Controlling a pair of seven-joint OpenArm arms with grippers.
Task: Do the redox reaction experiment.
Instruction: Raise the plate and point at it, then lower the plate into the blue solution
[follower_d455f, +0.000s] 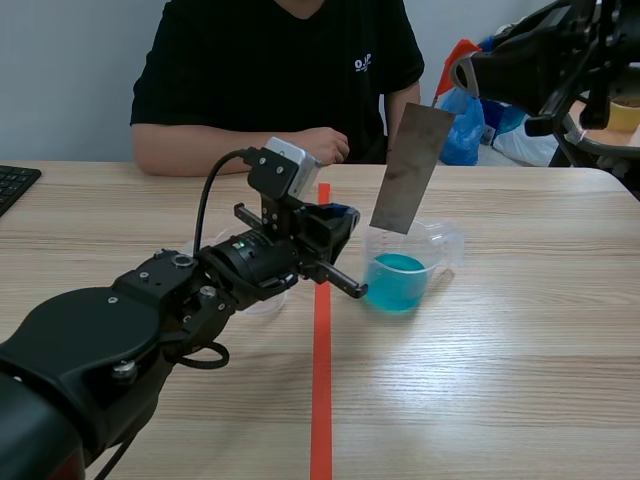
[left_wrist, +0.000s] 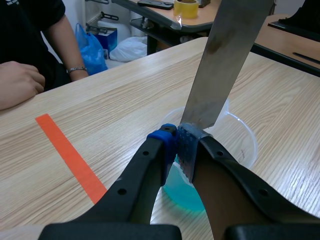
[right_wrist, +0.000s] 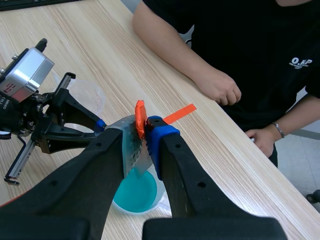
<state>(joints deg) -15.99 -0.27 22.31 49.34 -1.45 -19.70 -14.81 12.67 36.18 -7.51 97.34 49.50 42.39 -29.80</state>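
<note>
A cup (follower_d455f: 441, 246) stands on the table (follower_d455f: 520, 380) with liquid (follower_d455f: 397, 282) in it. From the cup, the left gripper (left_wrist: 179, 141) pinches the rim at 9 o'clock. Just past it, the tape line (follower_d455f: 321, 380) runs from 6 to 12. An empty cup stands beyond it under the left arm. The keyboard (follower_d455f: 12, 185) is far off at 10. A person (follower_d455f: 280, 70) sits at 11, behind the table. A metal sheet (follower_d455f: 410, 165) hangs tilted over the cup's mouth, above the liquid. The right gripper (right_wrist: 142, 131) clamps its upper end.

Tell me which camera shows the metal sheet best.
The scene view: the whole metal sheet shows, tilted above the beaker. The left wrist view crops its top; the right wrist view shows only a foreshortened sliver between the fingers of the right gripper.
</note>
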